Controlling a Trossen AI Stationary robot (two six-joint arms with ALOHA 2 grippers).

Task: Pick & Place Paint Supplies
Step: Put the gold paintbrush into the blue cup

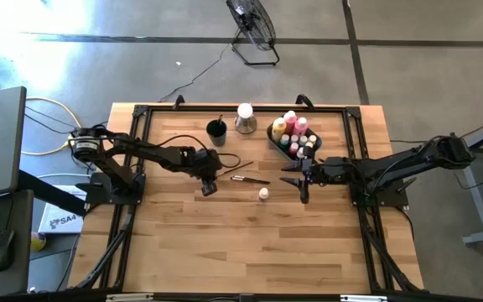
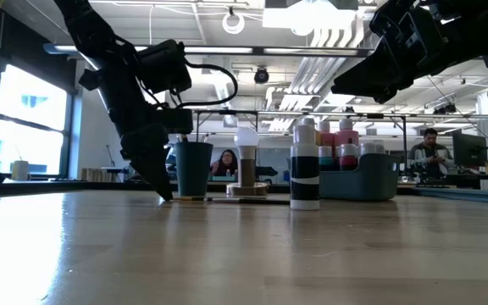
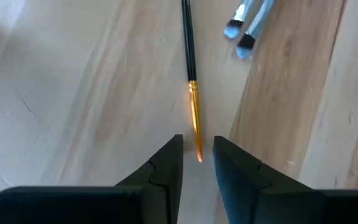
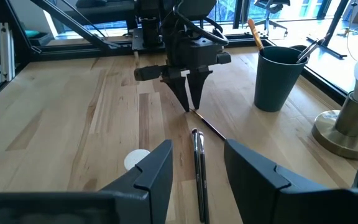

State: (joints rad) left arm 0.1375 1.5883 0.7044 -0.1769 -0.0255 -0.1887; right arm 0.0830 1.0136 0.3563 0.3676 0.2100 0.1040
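Left gripper narrowed around thin brush tip.
You wanted mid-handle: light, stiff, rolls easily. Right gripper waited half-open.

Bright daylight w/ ceiling lamps glaring in low view; foreground table blurred; soft shadows on wood.
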